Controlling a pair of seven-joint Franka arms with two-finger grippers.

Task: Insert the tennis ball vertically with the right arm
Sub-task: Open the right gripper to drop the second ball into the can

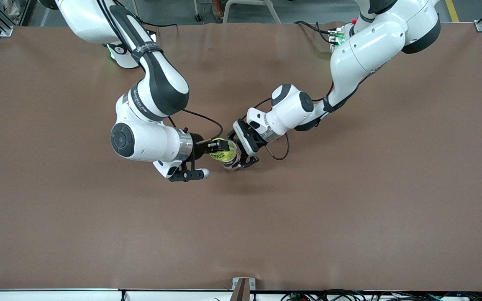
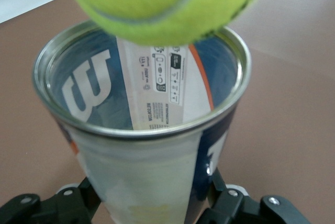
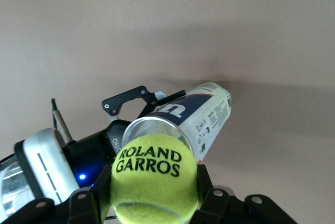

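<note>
A yellow-green tennis ball [image 3: 154, 179] printed "ROLAND GARROS" sits between the fingers of my right gripper [image 3: 154, 195], which is shut on it. In the front view the ball [image 1: 221, 154] hangs over the middle of the table, right above the open mouth of a clear tube can [image 1: 232, 162] with a blue and white label. My left gripper [image 2: 152, 205] is shut on the can's lower body [image 2: 146, 166] and holds it at a tilt. Seen from the left wrist, the ball [image 2: 162, 4] is just over the can's metal rim [image 2: 137, 132]. The inside of the can looks empty.
The brown table cover [image 1: 349, 209] spreads all round the two arms. A black cable loop [image 1: 282, 151] hangs beside the left wrist. A small metal bracket [image 1: 241, 285] sits at the table's edge nearest the front camera.
</note>
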